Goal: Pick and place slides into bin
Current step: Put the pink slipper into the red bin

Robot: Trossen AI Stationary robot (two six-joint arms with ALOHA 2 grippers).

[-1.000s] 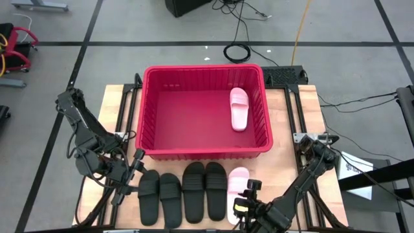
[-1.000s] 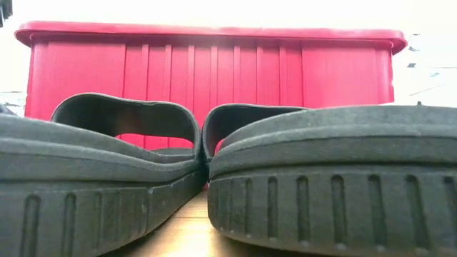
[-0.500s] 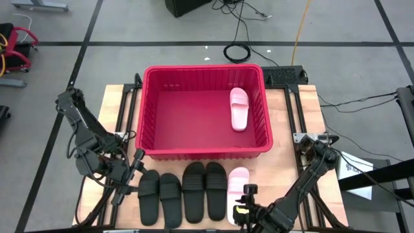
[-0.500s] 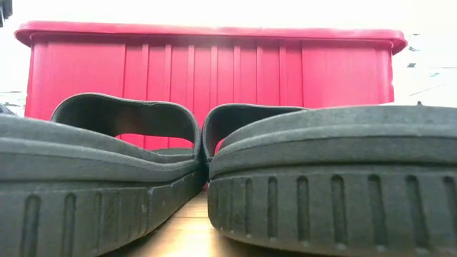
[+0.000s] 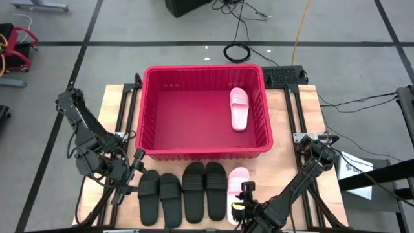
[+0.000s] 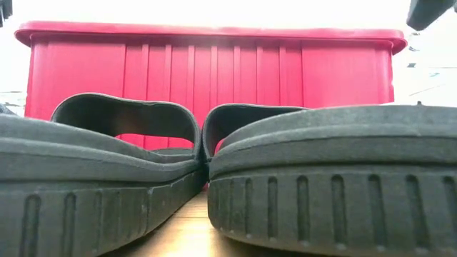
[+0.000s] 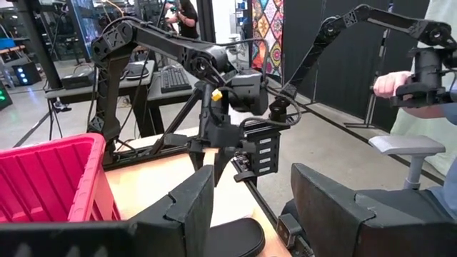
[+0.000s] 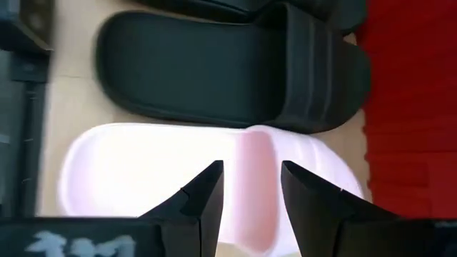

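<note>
Pink slide (image 8: 178,171) under the right claw (image 8: 251,187), prongs apart, empty, high view shows the claw over the slide, left claw (image 7: 246,203) open

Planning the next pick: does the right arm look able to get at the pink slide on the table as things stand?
Probably yes. The right gripper hangs open right above the pink slide, nothing between them. The nearest black slide lies alongside it, apart from the strap, and the bin stands beyond its toe.

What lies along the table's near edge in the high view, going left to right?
Left gripper → black slide → black slide → black slide → black slide → pink slide, with the right gripper over it.
</note>
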